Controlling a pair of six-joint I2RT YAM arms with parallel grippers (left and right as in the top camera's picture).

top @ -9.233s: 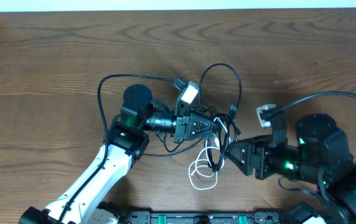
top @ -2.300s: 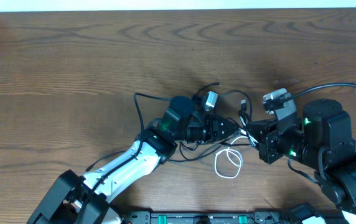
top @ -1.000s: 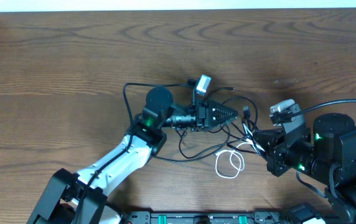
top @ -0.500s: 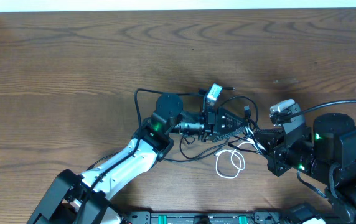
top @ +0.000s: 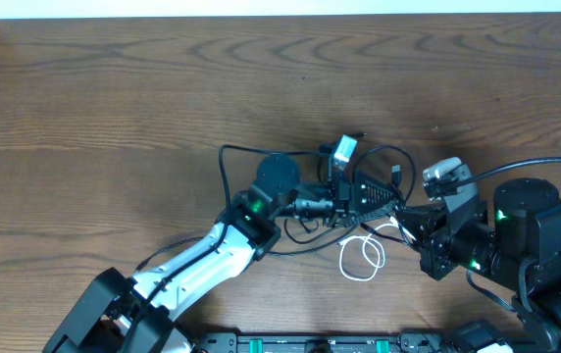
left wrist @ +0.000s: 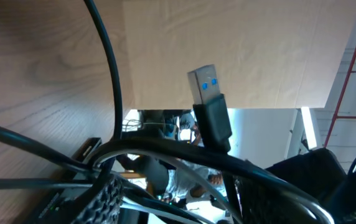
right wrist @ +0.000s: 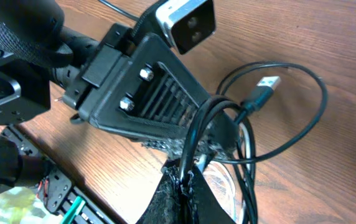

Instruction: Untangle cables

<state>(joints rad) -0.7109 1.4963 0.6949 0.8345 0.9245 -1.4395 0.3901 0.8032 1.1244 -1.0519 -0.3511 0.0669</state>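
Observation:
The cables lie tangled at the table's centre right. Black strands end in a small plug [top: 395, 176], and a white cord [top: 362, 257] is looped just in front. My left gripper [top: 383, 199] reaches into the tangle from the left. Its fingers stand apart, open, and black strands [left wrist: 112, 74] cross between them [left wrist: 184, 199]. A USB plug [left wrist: 207, 93] stands upright above them. My right gripper [top: 405, 218] is shut on a black cable [right wrist: 193, 140], pinched at its tips [right wrist: 187, 180]. That strand loops round the left gripper's [right wrist: 209, 134] nose. Another plug [right wrist: 266, 83] hangs free beside it.
A wide black loop [right wrist: 318, 118] spreads over the wood beyond the grippers. The left arm's own thick wire [top: 224, 157] arcs behind its wrist. The table's far edge [top: 280, 14] runs along the top, and a black rail [top: 310, 343] along the near edge.
My left gripper has moved right into the tangle, close to the right gripper, and its fingers have spread wider. The right gripper has closed on its black cable.

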